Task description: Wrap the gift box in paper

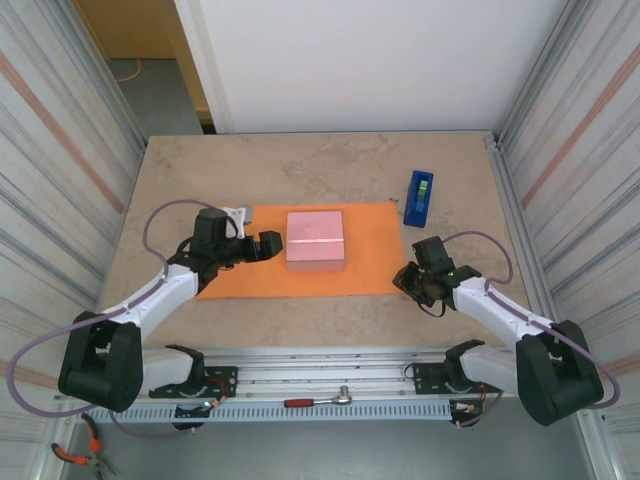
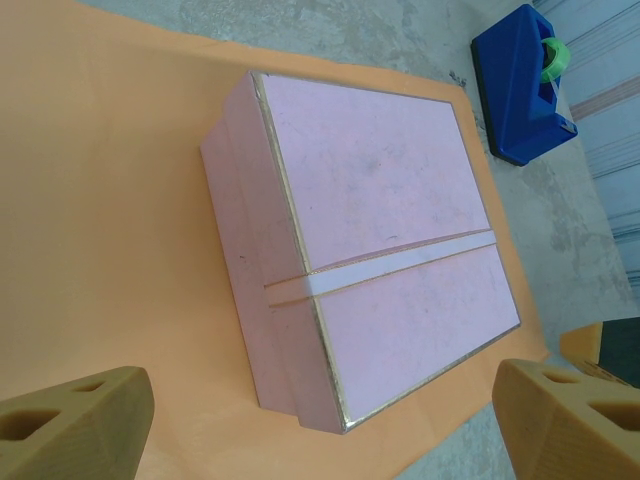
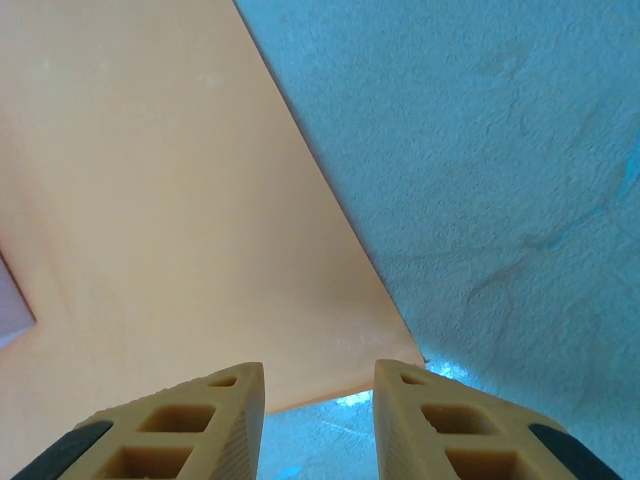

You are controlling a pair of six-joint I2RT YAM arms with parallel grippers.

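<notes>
The gift box lay flat at the middle of the paper, which was spread on the table. The left gripper hung over the left part of the sheet, just left of the box, jaws wide apart and holding nothing. The right gripper was at the sheet's near right corner (jaws partly apart, nothing clamped between its 2 fingers). A blue tape dispenser sat just beyond the far right corner.
</notes>
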